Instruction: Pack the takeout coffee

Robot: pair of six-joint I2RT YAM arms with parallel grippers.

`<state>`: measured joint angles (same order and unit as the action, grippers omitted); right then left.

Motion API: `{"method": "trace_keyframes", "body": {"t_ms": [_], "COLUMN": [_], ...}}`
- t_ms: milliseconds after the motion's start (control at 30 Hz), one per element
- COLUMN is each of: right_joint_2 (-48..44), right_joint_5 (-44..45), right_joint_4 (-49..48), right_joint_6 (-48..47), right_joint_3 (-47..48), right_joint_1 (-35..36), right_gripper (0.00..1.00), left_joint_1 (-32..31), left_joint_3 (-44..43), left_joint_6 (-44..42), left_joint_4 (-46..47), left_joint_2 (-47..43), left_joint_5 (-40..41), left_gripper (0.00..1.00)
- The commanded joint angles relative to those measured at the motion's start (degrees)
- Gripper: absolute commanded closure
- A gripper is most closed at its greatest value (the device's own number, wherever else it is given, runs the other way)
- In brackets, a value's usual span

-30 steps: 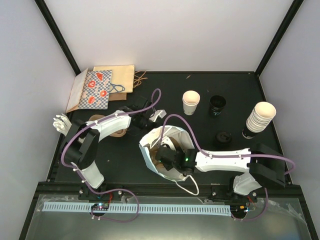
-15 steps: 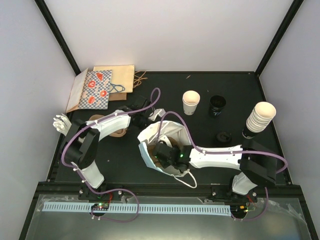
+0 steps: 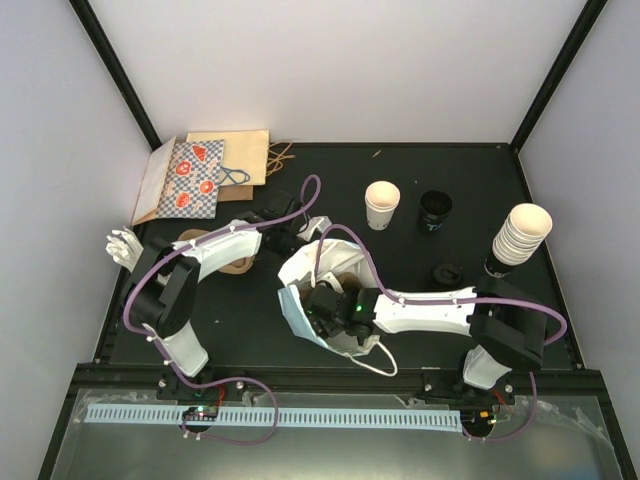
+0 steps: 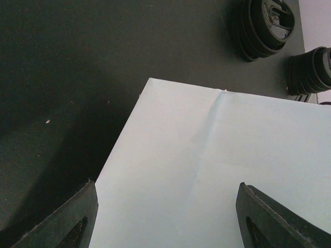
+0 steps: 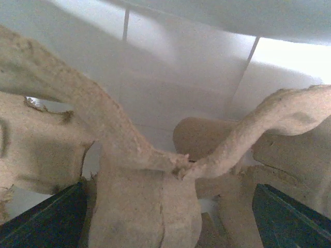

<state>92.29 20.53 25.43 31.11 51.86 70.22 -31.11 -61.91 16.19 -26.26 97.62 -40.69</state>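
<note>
A light blue paper bag [image 3: 292,305] lies open at the table's middle with the brown cardboard cup carrier [image 5: 139,155] inside it. My right gripper [image 3: 325,302] is deep in the bag's mouth. It is open, its fingers on either side of the carrier's raised middle ridge without clamping it. My left gripper [image 3: 297,234] is at the bag's far edge, open, and the bag's pale side [image 4: 217,165] fills the space between its fingers. One takeout coffee cup [image 3: 381,204], cream-white with no lid on it, stands beyond the bag.
A tall stack of cream cups [image 3: 520,235] stands at the right. Black lids sit in a stack [image 3: 434,212] beside the single cup, and another stack [image 3: 446,272] lies nearer. Flat printed and brown bags [image 3: 200,175] lie at the back left. A white object [image 3: 123,246] rests at the left edge.
My right arm has moved only a little in the bag, and the bag's mouth has hardly shifted. Its jaws have come apart around the carrier. The left arm has stayed put.
</note>
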Motion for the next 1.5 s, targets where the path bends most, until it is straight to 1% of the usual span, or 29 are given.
{"method": "trace_keyframes", "body": {"t_ms": [0, 133, 300, 467, 633, 767, 833, 900, 1033, 1133, 1267, 1367, 1467], "right_joint_2": [-0.33, -0.48, 0.34, -4.97, -8.88, -8.99, -7.67, -7.05, -7.79, -8.09, -7.93, -7.38, -6.63], "right_joint_5": [-2.17, -1.7, -1.6, 1.41, 1.98, 2.07, 2.27, 1.39, -1.96, -3.48, -5.44, -6.8, -7.93], "right_joint_4": [1.76, 2.34, 4.19, 9.29, 14.15, 17.82, 22.39, 24.9, 27.08, 28.59, 28.7, 28.22, 27.77], "right_joint_6": [-0.68, -0.96, -0.69, -1.26, -2.09, -2.02, -1.14, -0.59, -0.27, -0.17, -0.49, -0.93, -1.42], "right_joint_3": [0.05, 0.35, 1.05, 3.37, 6.89, 9.69, 12.1, 13.41, 13.27, 13.08, 11.66, 10.78, 10.46], "right_joint_1": [-0.74, -0.76, -0.83, -0.78, -0.79, -0.78, -0.79, -0.8, -1.05, -1.68, -2.62, -3.26, -3.5], "right_gripper": [0.09, 0.05, 0.05, 0.01, 0.01, 0.01, 0.01, 0.02, 0.03, 0.07, 0.07, 0.07, 0.07], "left_joint_1": [-1.85, -1.93, -1.97, -1.9, -1.88, -1.78, -1.75, -1.32, 0.94, 3.1, 5.15, 5.32, 5.27], "left_joint_3": [-0.84, -1.3, -1.79, -2.12, -3.39, -4.15, -4.56, -4.79, -4.14, -3.5, -2.59, -1.72, -0.96], "left_joint_6": [-0.06, 0.14, 0.09, 0.71, 1.15, 1.29, 1.16, 0.95, 0.72, 0.6, -0.27, -2.12, -4.05], "left_joint_4": [-0.26, -0.19, -0.53, -0.49, -1.05, -1.7, -2.53, -3.62, -5.66, -7.56, -10.15, -11.0, -10.95], "left_joint_2": [-0.02, 0.19, 0.13, -0.39, -0.59, -0.75, -1.08, -2.19, -6.92, -12.2, -19.44, -25.52, -30.9], "left_joint_5": [-3.68, -3.7, -3.45, -1.95, -0.68, -0.2, 0.49, 2.42, 6.03, 9.52, 13.5, 12.24, 8.47], "left_gripper": [0.24, 0.24, 0.24, 0.24, 0.24, 0.23, 0.21, 0.19, 0.16, 0.14, 0.13, 0.14, 0.19]}}
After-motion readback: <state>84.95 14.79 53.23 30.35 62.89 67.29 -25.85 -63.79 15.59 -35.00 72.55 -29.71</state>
